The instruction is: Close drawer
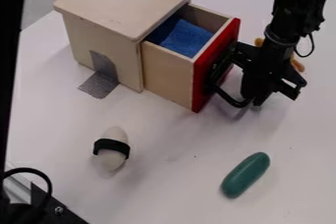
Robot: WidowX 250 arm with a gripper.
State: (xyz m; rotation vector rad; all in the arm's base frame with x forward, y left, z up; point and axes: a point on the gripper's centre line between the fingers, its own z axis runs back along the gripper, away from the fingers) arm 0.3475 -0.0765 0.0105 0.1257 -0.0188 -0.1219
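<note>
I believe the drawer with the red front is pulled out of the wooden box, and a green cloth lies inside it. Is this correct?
Not quite: the cloth in the drawer is blue, not green, as the camera view shows. The drawer with the red front is indeed pulled out of the wooden box, and the cloth lies inside it.
</note>
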